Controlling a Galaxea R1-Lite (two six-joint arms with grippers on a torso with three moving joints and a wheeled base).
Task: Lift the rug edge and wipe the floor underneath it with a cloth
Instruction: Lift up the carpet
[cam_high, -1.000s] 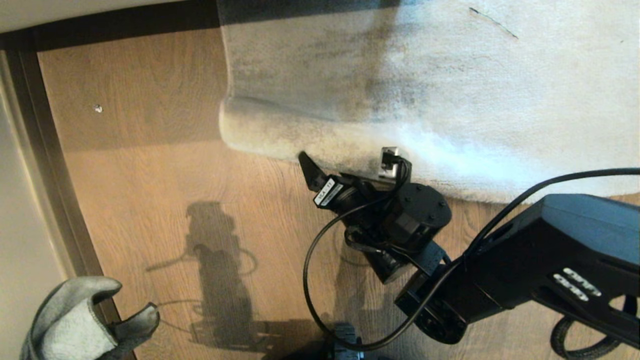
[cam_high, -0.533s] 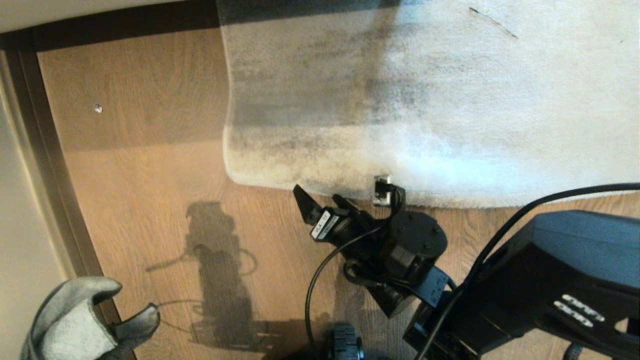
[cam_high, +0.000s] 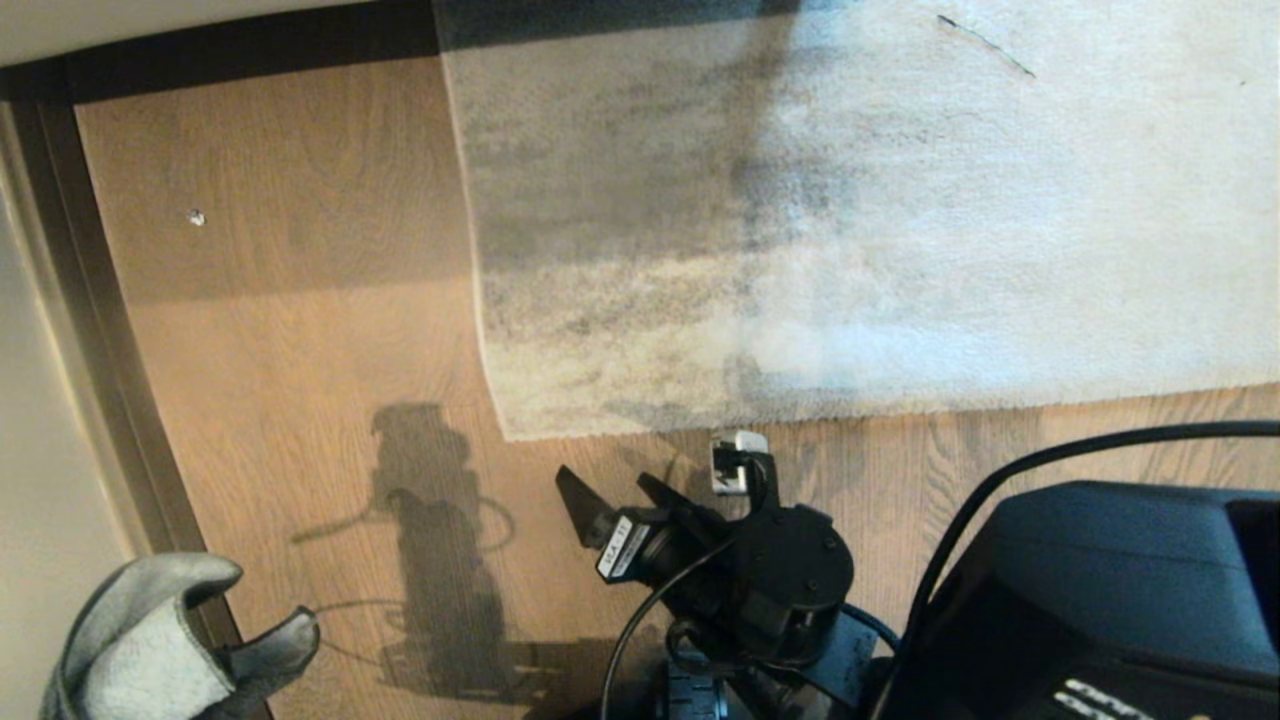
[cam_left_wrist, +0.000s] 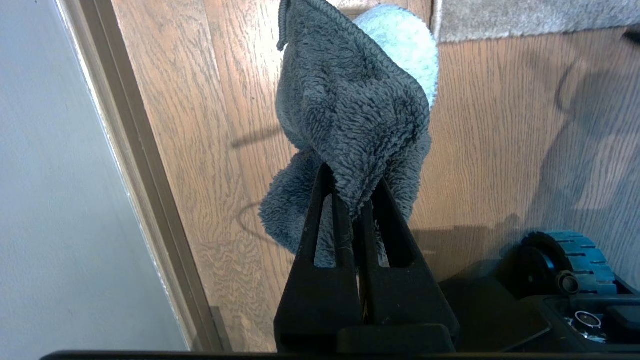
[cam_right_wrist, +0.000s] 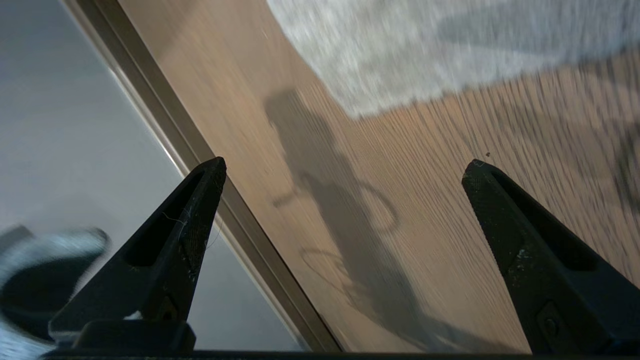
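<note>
Now the big pale grey fuzzy rug's edge (cam_high: 640, 425) lies flat on the brown wood floor (cam_high: 300, 400) again. Our right end effector (cam_high: 625, 500) is wide open just beside it. Our left end effector (cam_left_wrist: 356, 200) squeezes the thick grey cloth (cam_left_wrist: 350, 110), ready for wiping.

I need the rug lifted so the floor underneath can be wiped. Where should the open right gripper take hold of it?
Take the rug edge close to its square corner, coming in low from the bare floor side where the right gripper is. It lies flat, so one of the jaws probably has to slip beneath the thin border.
</note>
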